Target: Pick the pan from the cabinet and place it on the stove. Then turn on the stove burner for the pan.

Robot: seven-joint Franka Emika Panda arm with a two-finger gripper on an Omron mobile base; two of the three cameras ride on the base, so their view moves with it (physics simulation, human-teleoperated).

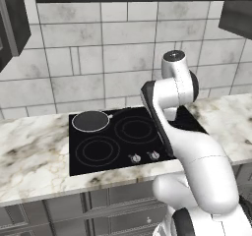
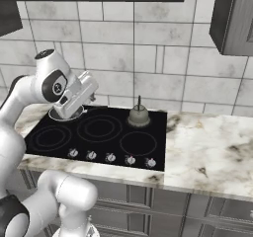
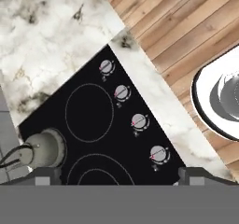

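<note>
The pan (image 1: 90, 121) sits on the back left burner of the black glass stove (image 1: 123, 149), with its thin handle pointing right. In the right base view the pan (image 2: 62, 115) peeks out from under my hand, which hovers high over the stove (image 2: 99, 147). My gripper (image 3: 120, 175) is open with nothing between its fingertips, and it looks straight down on the stove's right half. A thin single-ring stove burner (image 3: 89, 112) lies below it, beside the row of silver knobs (image 3: 122, 92). The grey cabinet (image 2: 236, 19) hangs at the upper right.
A small grey kettle (image 2: 139, 116) stands on the back right burner, seen also as the kettle (image 3: 44, 149) near my left fingertip. Marble counter (image 2: 207, 152) flanks the stove on both sides. A tiled wall (image 1: 98, 48) rises behind, with a dark hood above.
</note>
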